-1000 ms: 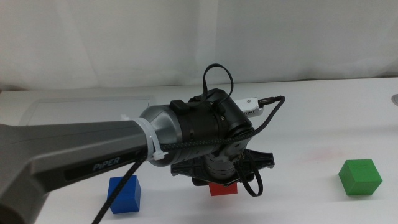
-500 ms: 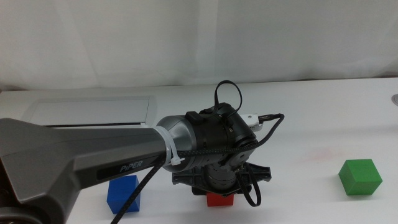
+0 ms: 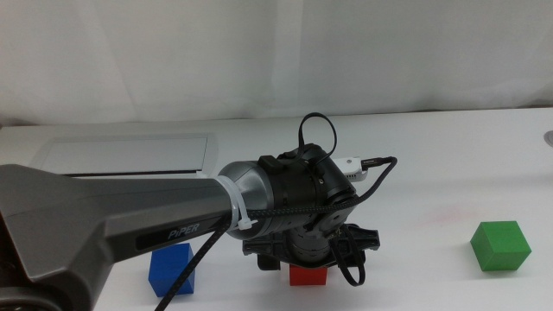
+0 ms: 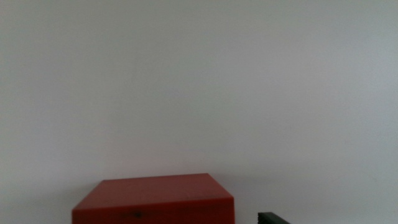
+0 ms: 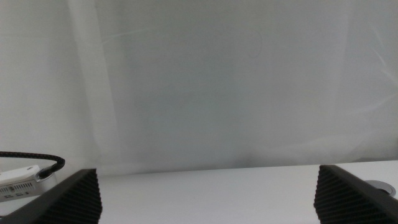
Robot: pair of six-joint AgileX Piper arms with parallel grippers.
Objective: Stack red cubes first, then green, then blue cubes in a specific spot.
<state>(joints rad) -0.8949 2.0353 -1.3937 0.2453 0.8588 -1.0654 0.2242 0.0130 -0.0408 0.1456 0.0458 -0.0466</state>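
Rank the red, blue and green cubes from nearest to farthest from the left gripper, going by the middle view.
1. The red cube sits directly under the left gripper, partly hidden by it.
2. The blue cube lies to the picture's left, beside the arm.
3. The green cube lies far off near the picture's right edge.

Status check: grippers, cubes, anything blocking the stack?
Left gripper low over red cube, grip unconfirmed. Right gripper open, waiting clear. Blue cube and green cube untouched on table. Nothing in the way.
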